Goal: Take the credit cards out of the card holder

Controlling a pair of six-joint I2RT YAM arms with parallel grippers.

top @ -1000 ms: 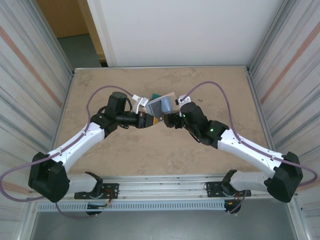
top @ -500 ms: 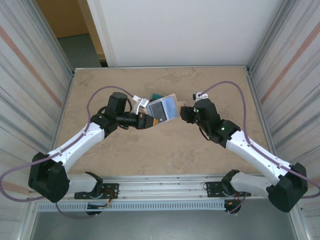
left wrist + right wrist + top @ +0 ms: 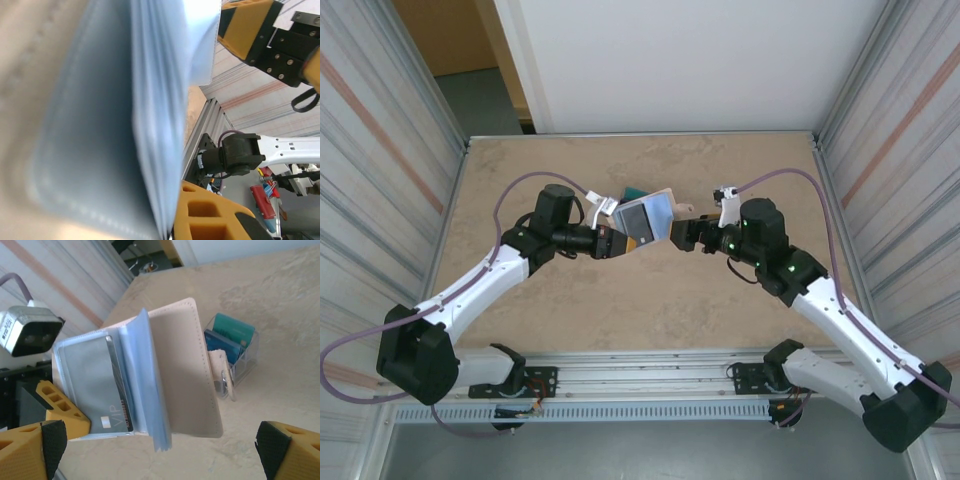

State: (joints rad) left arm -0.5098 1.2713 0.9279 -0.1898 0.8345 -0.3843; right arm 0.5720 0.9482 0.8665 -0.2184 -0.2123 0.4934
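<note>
Left gripper (image 3: 622, 241): clamped on holder (image 3: 647, 217), centre frame
Right gripper (image 3: 683, 235): jaws wide, empty, just right of holder
Card (image 3: 116, 399): in sleeve

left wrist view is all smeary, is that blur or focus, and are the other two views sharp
Left wrist: focus, the card holder sits almost against the lens, so its pale blue sleeves smear while the background is sharper. Right wrist: holder sharp, VIP print on a credit card readable. Top external: crisp, evenly lit.
</note>
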